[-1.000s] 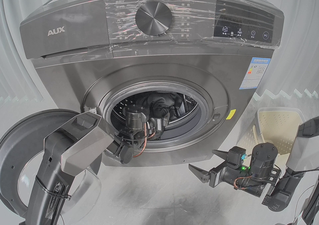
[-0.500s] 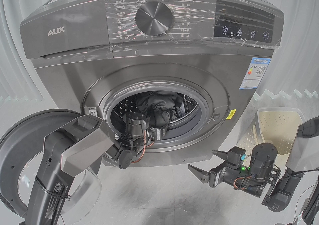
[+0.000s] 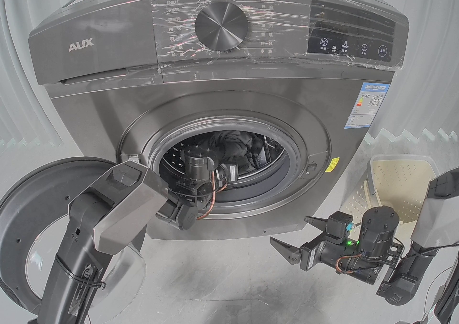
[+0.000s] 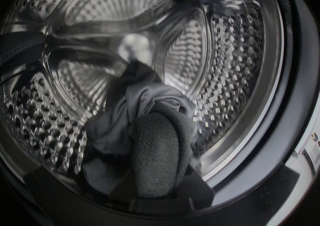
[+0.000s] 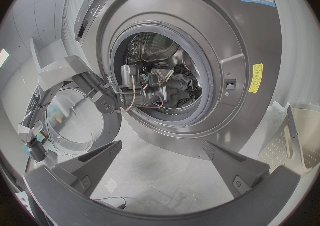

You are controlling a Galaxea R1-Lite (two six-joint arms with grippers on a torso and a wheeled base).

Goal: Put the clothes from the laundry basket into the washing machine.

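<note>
—Two grippers are to be accounted for. Where is the left gripper (image 4: 161,176) seen?

—It is seen inside the round opening of the washing machine (image 3: 95,114), past the grey seal and into the perforated drum (image 4: 233,70). Its fingers are closed on a bundle of dark clothes (image 4: 143,116), which is gathered between them and held up off the drum wall.

—Is more cloth seen in the drum?

—In the head view, dark folds are seen heaped behind the wrist, toward the upper middle of the opening. Whether they are one garment or several cannot be told.

—And the right gripper (image 3: 289,230)?

—It is held low over the grey floor, in front of the machine and to the right of the opening. Its fingers are spread wide apart, and nothing is held between them.

—Where is the laundry basket (image 3: 406,181) placed?

—The cream, perforated basket is stood on the floor just beside the machine's right side, close behind the right arm. The door (image 3: 28,205) is swung fully open to the left.
</note>
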